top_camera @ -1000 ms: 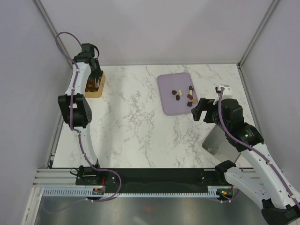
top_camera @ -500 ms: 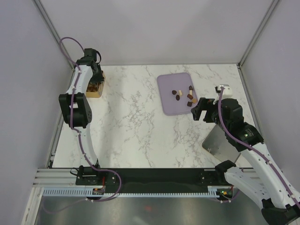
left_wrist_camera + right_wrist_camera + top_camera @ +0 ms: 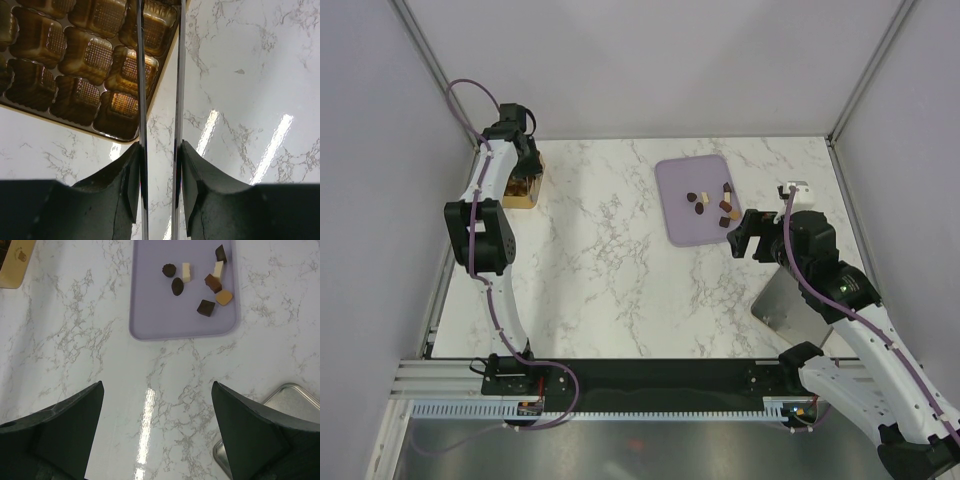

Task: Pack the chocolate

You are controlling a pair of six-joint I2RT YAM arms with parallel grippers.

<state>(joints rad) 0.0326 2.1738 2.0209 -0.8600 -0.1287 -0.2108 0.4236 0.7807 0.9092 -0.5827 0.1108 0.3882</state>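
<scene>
The chocolate (image 3: 177,286) is eight tiny loose pieces on the lilac tray (image 3: 155,310), across the tray's middle and right. Four are dark brown, one is mid-brown, one is a tan square and two are cream-white sticks.

Only the right wrist view separates these shapes and colours; from above they are dark and pale specks. It also shows the right gripper (image 3: 745,232) with its fingers spread wide and nothing between them, over bare marble table (image 3: 620,270) just nearer than the tray's near edge.

The top view alone shows both arms. The right gripper sits just beside the tray's near right corner. The left gripper (image 3: 520,165) is well to the left of the tray, above the golden box (image 3: 525,192). A metal pan (image 3: 785,305) lies nearer and to the right of the tray.

Only the left wrist view shows the box's moulded gold cells. There the left gripper's thin blades stand a narrow gap apart, with part of the box and marble between them, and one blade crosses the box's corner.
</scene>
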